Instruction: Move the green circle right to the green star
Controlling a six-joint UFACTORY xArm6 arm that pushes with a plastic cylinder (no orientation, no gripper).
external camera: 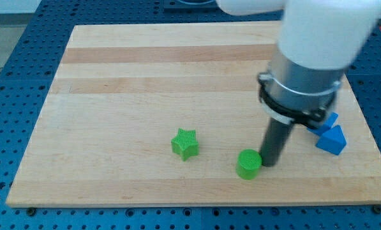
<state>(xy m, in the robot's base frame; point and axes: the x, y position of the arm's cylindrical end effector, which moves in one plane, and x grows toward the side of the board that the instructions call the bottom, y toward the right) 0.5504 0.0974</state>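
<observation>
A green circle (248,164) lies on the wooden board near the view's bottom, right of centre. A green star (185,143) lies to its left and slightly higher, with a gap of bare board between them. My tip (267,165) stands at the green circle's right side, touching it or nearly so. The rod rises up into the large white and grey arm body (308,64) at the view's upper right.
Blue blocks (330,135), one a triangle, lie near the board's right edge, partly hidden behind the arm. The wooden board (126,96) sits on a blue perforated table. The board's bottom edge runs just below the green circle.
</observation>
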